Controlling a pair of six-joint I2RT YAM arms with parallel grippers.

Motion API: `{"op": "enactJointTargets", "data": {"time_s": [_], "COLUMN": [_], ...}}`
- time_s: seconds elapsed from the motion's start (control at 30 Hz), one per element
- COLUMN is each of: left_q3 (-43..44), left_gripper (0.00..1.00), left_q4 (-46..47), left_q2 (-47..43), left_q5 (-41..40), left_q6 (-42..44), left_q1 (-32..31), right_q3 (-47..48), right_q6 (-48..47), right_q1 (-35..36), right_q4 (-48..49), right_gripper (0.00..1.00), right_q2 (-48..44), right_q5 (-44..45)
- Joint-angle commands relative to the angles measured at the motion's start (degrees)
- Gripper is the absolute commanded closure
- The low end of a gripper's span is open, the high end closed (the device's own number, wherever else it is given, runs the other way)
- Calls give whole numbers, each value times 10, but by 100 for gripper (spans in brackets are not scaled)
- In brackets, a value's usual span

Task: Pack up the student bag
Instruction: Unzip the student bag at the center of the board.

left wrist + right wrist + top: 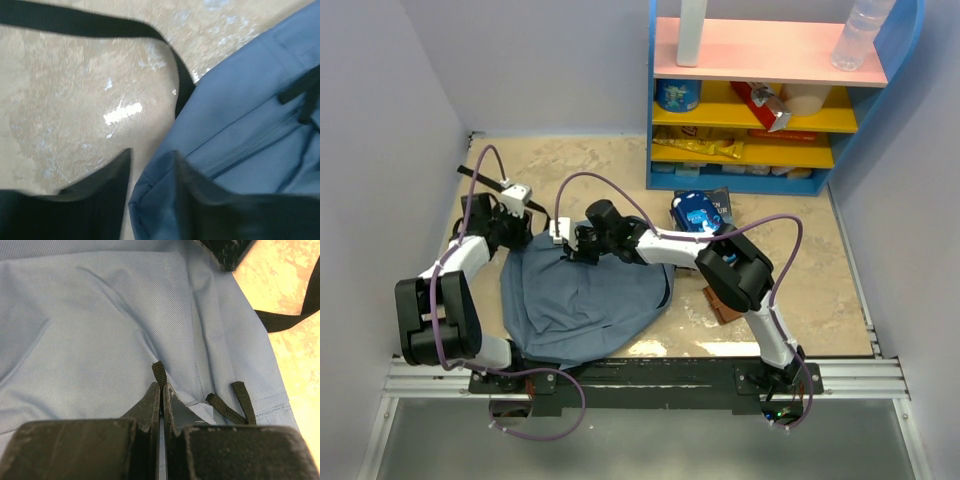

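Right wrist view, bottom edge: the black fingers of the right end effector (161, 386) lie nearest the lens, pressed together and pinching a small webbing loop (159, 371) sewn to the student bag (100, 330). Two further black tabs (235, 402) sit just right of it. How deep the loop runs between the pads is hidden.

Left wrist view, bottom edge: the left end effector (151, 152) is blurred and cut off by the frame. Its fingers are spread, with a corner of the bag (240, 115) in the gap. Whether either pad touches the fabric cannot be told. A black strap (90, 25) crosses the upper left over the sandy bench (75, 110).

Top view: the bag (585, 300) lies flat on the bench (800, 270), lower centre. Its near edge is cut off by the mounting rail (640, 378), and its upper edge is partly covered by both end effectors, left (523, 232) and right (570, 248).

A blue packet (697, 212) lies at mid-frame; its print is too small to read. A brown object (723, 305) is largely hidden under the right arm.

The shelf unit (652, 100) stands at upper right. A clear bottle (863, 30) and a white cylinder (690, 30) on it are cut off by the top edge. Labels on the shelved goods are illegible.
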Motion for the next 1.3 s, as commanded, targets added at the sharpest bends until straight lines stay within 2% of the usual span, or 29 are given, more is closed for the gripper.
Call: {"op": "enactJointTargets", "data": {"time_s": [0.0, 0.07, 0.13, 0.27, 0.37, 0.53, 0.73, 0.9, 1.03, 1.27], "left_q3": [56, 74, 88, 145, 177, 178, 219, 226, 240, 261], "left_gripper": [46, 36, 30, 22, 19, 15, 14, 14, 19, 40], "left_q4": [-32, -46, -57, -60, -71, -56, -76, -74, -104, -150], "left_q2": [-46, -42, -17, 68, 142, 166, 211, 238, 251, 273], "left_q5": [85, 169, 236, 273, 276, 237, 237, 220, 232, 232], "left_q6": [14, 28, 47, 69, 102, 144, 155, 155, 167, 184], "left_q1": [4, 2, -1, -18, -38, -81, -84, -86, -90, -96], "right_q3": [-7, -9, -22, -37, -50, -66, -61, -64, -69, -64], "right_q6": [32, 33, 33, 34, 32, 25, 26, 27, 26, 22], "right_q1": [3, 3, 3, 3, 3, 3, 2, 3, 3, 3], "right_q4": [35, 43, 56, 76, 86, 97, 98, 100, 103, 101], "right_gripper": [100, 100, 100, 100, 100, 100, 100, 100, 100, 100], "right_q2": [-16, -17, -23, -29, -33, -42, -39, -41, -42, -41], "right_q5": [-27, -24, -24, -27, -31, -31, -35, -38, -36, -31]}}
